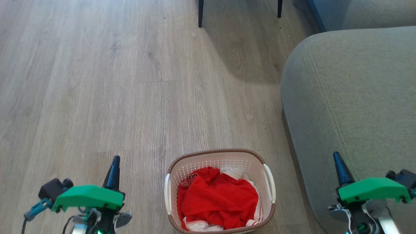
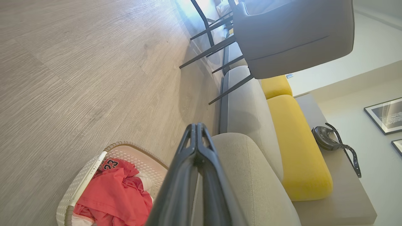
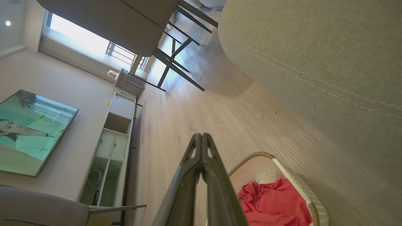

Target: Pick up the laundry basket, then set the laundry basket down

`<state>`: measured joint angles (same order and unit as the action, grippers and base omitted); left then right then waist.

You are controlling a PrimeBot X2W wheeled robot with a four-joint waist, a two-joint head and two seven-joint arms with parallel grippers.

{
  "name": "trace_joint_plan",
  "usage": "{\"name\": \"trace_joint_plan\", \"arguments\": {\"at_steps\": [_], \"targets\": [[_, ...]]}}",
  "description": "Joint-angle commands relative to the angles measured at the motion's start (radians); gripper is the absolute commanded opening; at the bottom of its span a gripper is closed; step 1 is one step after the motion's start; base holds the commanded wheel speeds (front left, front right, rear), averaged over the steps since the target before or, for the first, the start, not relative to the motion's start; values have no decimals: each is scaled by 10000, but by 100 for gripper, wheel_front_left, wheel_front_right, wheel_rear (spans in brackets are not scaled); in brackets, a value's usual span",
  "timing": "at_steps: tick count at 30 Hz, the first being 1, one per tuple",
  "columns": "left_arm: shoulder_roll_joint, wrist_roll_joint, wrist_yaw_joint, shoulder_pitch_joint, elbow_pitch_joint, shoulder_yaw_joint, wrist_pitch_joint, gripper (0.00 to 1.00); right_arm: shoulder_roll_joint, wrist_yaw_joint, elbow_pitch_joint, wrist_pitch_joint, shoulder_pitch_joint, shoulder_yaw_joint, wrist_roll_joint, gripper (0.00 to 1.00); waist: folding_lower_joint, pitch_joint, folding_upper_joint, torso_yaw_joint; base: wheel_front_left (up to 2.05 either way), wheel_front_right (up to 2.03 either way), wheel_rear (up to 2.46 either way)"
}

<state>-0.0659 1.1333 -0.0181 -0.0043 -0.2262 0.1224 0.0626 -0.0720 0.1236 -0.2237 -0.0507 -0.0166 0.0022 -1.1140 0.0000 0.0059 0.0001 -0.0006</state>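
Laundry basket (image 1: 208,162) sits on the wood floor (image 1: 97,81), by the floor's edge along the grey sofa (image 1: 351,97), red clothes (image 1: 217,198) inside. Left gripper (image 1: 115,161) and right gripper (image 1: 336,157) both have fingers pressed together, gripping and touching nothing. Basket lies between them, apart from both.

The laundry basket (image 1: 208,164), holding red clothing (image 1: 217,200), sits on the wood floor (image 1: 97,81) between the left end effector (image 1: 115,160) and the right end effector (image 1: 336,157), both pinched closed. A grey sofa (image 1: 351,97) lies just beyond the right one.
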Motion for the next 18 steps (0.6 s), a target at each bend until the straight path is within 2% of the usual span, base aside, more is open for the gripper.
{"name": "trace_joint_plan", "arguments": {"at_steps": [1,18], "targets": [[-167,272,-105,-634,263,-329,-66,0,-93,45,264,67,-548,36,-294,0,0,-1,-1,0,0,0,0],[-166,1976,-463,-762,112,-887,-535,0,-65,54,104,529,-666,-271,-2022,0,0,-10,-1,2,0,0,0]]}}
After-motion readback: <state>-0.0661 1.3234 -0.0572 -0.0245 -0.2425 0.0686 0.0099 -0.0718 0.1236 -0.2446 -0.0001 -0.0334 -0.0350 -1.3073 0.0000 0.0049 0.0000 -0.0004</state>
